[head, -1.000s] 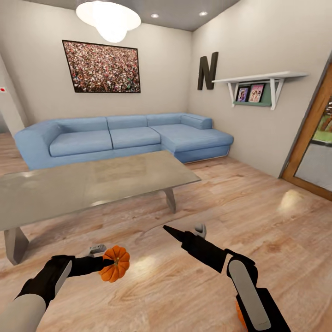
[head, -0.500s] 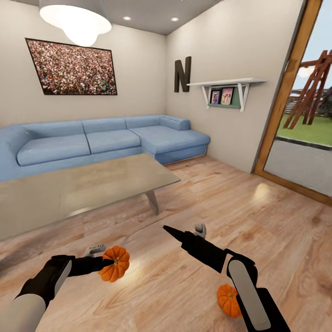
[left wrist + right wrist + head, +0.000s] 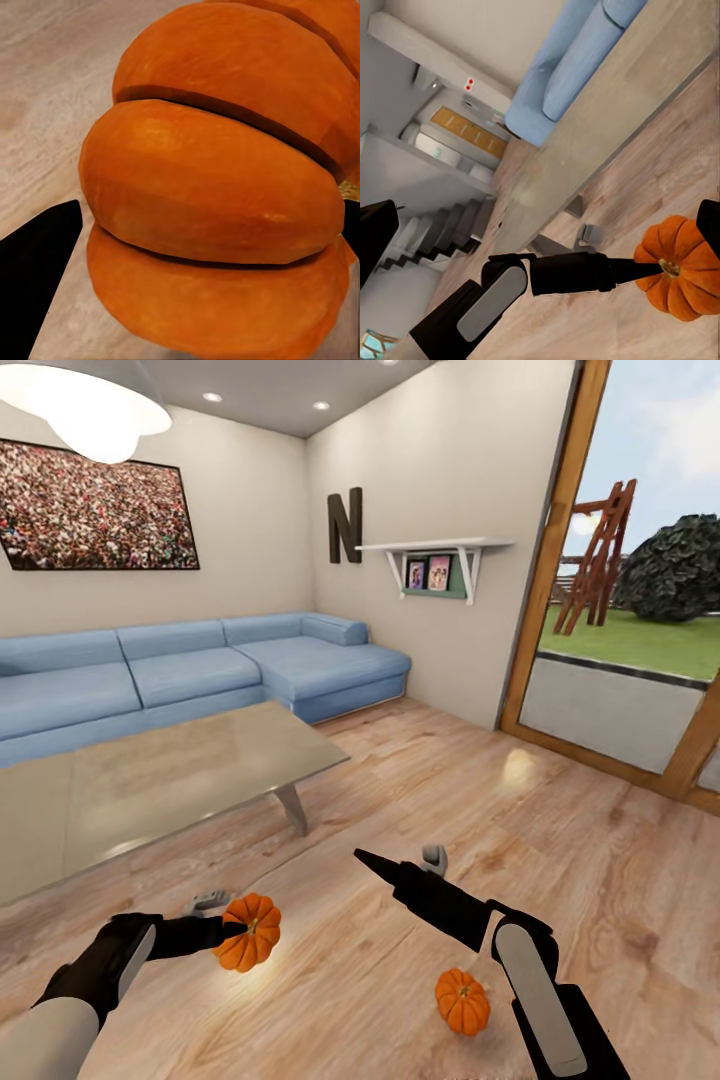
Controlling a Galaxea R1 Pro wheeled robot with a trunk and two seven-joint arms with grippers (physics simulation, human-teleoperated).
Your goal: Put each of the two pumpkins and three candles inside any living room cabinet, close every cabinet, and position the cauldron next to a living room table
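pumpkin in left gripper; wall letter "n"

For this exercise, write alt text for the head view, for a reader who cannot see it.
The robot's left claw holds an orange pumpkin above a wooden floor, while a second pumpkin sits on the floor beside its right arm. Beyond them stand a glass-topped table and a blue corner sofa.

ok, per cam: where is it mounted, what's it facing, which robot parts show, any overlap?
Head: up high, facing down over table, sofa, floor pumpkin; both arms show.
Left wrist: at left gripper, tight on held pumpkin; dark fingertips.
Right wrist: on right arm, facing left arm; fingertip at edge.
Shared: held pumpkin shows in all.
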